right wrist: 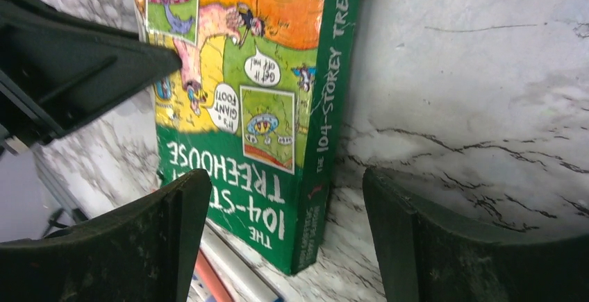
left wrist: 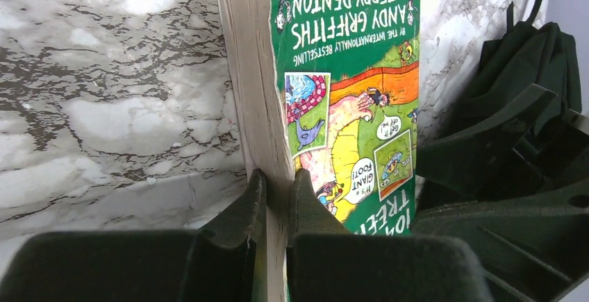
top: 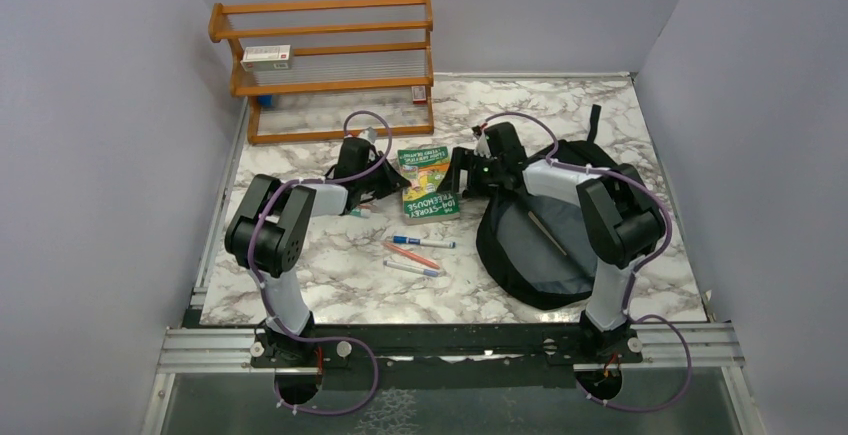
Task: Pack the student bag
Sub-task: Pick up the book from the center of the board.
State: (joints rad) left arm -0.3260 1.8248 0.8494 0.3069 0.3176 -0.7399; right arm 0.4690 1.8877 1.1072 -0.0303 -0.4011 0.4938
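A green paperback book lies at the table's middle. My left gripper is shut on its page edge; its fingers clamp the pages. My right gripper is open beside the book's spine side, its fingers straddling the book's lower spine corner without touching. The black student bag lies open at the right, grey lining showing; it also shows in the left wrist view. Pens lie in front of the book.
A wooden rack with a small box stands at the back left. Grey walls close in both sides. The right arm lies over the bag's upper edge. The metal rail runs along the near edge.
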